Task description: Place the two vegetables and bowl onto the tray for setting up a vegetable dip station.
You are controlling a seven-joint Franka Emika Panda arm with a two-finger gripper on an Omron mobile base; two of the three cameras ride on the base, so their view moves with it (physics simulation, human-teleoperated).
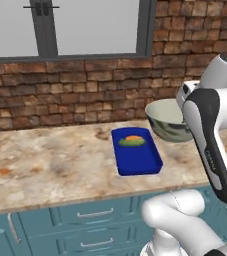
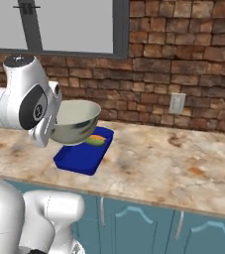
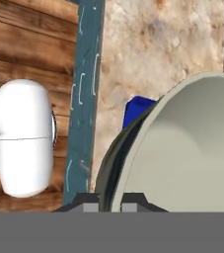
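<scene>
1. Nearest to the camera is the bowl (image 3: 182, 148), lifted in the air beside the tray (image 1: 137, 160), its rim pinched between the jaws.
2. Both vegetables, the cucumber (image 1: 131, 143) and the carrot (image 1: 133, 137), lie already at the far end of the tray, so I judge the bowl is the last step.
3. Next, the bowl must travel over the free near part of the tray and go down level, then the jaws release.
4. On the surface (image 1: 50, 160) the tray rests flat.

Brick wall (image 1: 85, 90), window (image 1: 85, 25), marble counter (image 1: 45, 160), teal cabinets (image 1: 85, 225).
</scene>
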